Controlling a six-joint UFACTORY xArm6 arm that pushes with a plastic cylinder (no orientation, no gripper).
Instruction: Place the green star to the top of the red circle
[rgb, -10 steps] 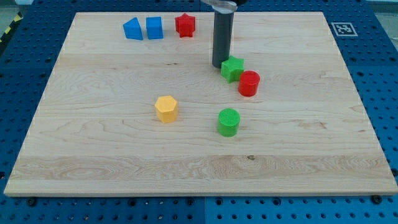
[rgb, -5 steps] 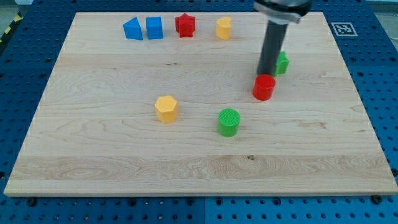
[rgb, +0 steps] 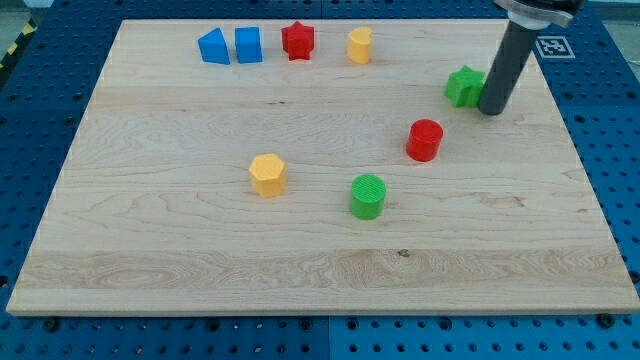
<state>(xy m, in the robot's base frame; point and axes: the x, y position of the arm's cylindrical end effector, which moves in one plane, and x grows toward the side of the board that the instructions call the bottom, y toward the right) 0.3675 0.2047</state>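
Note:
The green star (rgb: 463, 86) lies near the board's right side, above and a little right of the red circle (rgb: 425, 139), with a gap between them. My tip (rgb: 491, 110) stands just right of the green star, touching or almost touching its right side. The dark rod rises from it to the view's top right.
A green circle (rgb: 368, 195) and a yellow hexagon (rgb: 268, 174) lie mid-board. Along the top edge sit a blue triangle (rgb: 212, 46), a blue cube (rgb: 248, 44), a red star (rgb: 298, 40) and a yellow block (rgb: 360, 45). The wooden board (rgb: 150, 250) rests on a blue pegboard.
My tip swept from the green star's left across to its right side. The green star moved right and up, away from the red circle, which shifted slightly right.

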